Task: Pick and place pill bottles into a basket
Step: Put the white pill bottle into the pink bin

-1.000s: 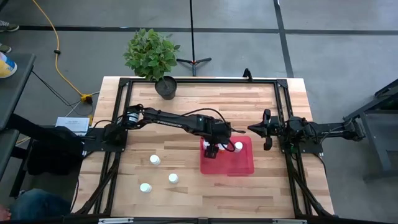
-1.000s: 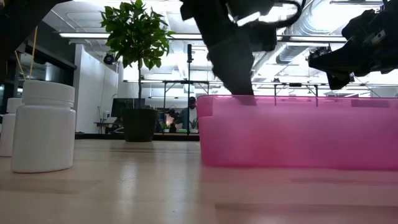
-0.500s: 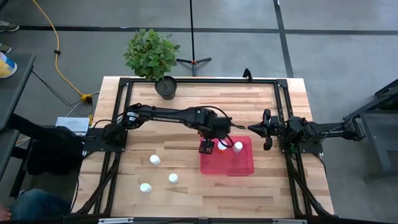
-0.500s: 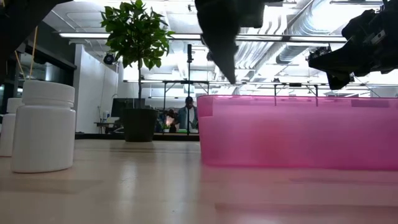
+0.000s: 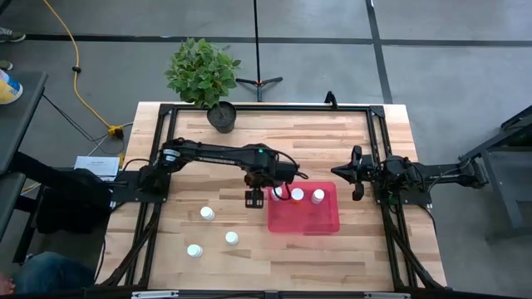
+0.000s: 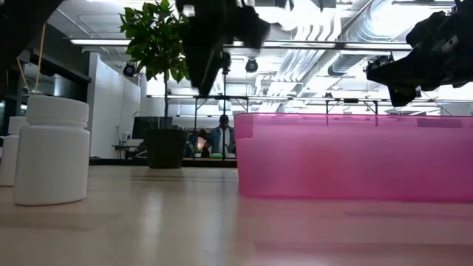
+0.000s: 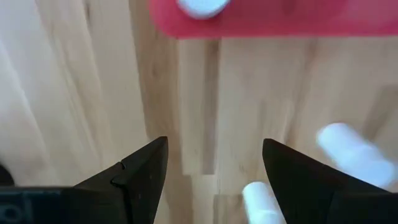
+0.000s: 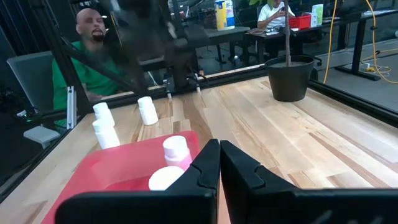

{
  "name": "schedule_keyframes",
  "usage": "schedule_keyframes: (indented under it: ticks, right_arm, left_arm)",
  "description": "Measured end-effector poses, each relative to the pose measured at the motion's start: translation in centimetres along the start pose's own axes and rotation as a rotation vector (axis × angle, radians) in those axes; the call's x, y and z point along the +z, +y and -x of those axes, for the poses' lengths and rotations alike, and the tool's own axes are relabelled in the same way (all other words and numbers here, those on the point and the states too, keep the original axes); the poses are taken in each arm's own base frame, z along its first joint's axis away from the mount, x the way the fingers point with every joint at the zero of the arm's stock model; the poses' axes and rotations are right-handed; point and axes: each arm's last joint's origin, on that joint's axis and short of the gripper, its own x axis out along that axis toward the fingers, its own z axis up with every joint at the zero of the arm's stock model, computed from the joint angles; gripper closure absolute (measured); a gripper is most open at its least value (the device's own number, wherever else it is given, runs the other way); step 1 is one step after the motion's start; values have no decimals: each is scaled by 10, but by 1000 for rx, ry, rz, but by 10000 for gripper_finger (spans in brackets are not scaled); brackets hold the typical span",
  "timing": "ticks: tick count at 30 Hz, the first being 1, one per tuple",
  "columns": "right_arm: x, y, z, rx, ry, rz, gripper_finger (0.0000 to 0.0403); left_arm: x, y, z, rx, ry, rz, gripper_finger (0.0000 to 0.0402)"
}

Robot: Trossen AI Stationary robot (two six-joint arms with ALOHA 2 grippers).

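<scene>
- We count three pill bottles (image 5: 297,194) upright in the red basket (image 5: 305,218); three more (image 5: 207,213) stand on the table (image 5: 249,141), well left.
- Left pincer (image 5: 253,198) — wide apart, empty — hovers just left of the basket.
- Right pincer (image 5: 357,173) — closed, empty — waits beyond the basket's right side.

You will find nothing readable here: no text, label, brand, number or sign can be made out in any view. The pill bottles (image 5: 206,213) left of the basket (image 5: 304,218) show plain white sides and caps, and the one standing closest in the low view (image 6: 52,150) has a blank wall. The basket's red walls carry no marking. Beyond the basket, in the right wrist view, a container (image 8: 225,14) on a far desk has a coloured label, but its lettering is too small for you to read.
</scene>
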Motion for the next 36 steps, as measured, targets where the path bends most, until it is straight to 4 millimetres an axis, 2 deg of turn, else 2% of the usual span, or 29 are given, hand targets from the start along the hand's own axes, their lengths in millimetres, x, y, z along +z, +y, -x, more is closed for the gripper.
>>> schedule_keyframes:
  ticks: [6,12,17,28,36]
  right_arm:
    - [-1,0,-1,-5,10,1,399]
    - [-1,0,-1,-10,17,3,401]
    - [-2,0,-2,-11,22,4,399]
    - [-2,0,-2,-11,25,15,402]
    - [-3,0,-2,-11,31,4,401]
  left_arm:
    - [-10,-5,12,3,-26,15,108]
    - [-20,-6,39,-6,-162,42,108]
    - [-33,-3,70,-4,-319,89,108]
    - [-66,1,112,25,-477,186,108]
    - [-118,6,164,-3,-714,205,108]
